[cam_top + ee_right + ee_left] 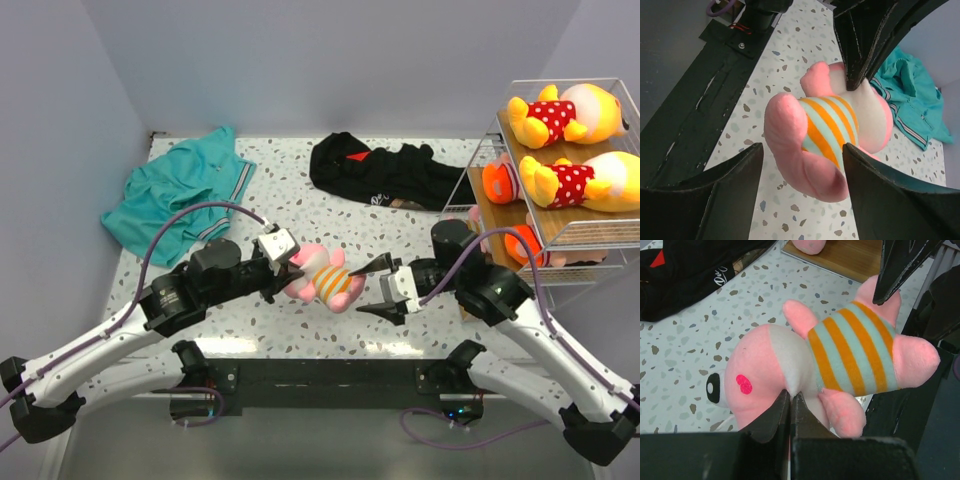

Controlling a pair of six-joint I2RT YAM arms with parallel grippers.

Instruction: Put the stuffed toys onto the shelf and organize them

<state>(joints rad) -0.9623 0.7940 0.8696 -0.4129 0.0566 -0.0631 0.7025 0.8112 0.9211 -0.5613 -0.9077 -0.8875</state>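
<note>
Striped pig [323, 278] mid-table — bears [565, 115] on shelf [492, 215].

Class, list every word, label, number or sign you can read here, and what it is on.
Black garment: white lettering, perhaps starting "D", too blurred and creased to read.
Same garment: red mark, a shape, no letters.
Pink striped stuffed toy: red cheek mark, no letters.
Nothing else readable.

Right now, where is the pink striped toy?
In the top view, the pink striped toy is at the front middle of the table, pinched by the left gripper, the open right gripper just to its right.
</note>
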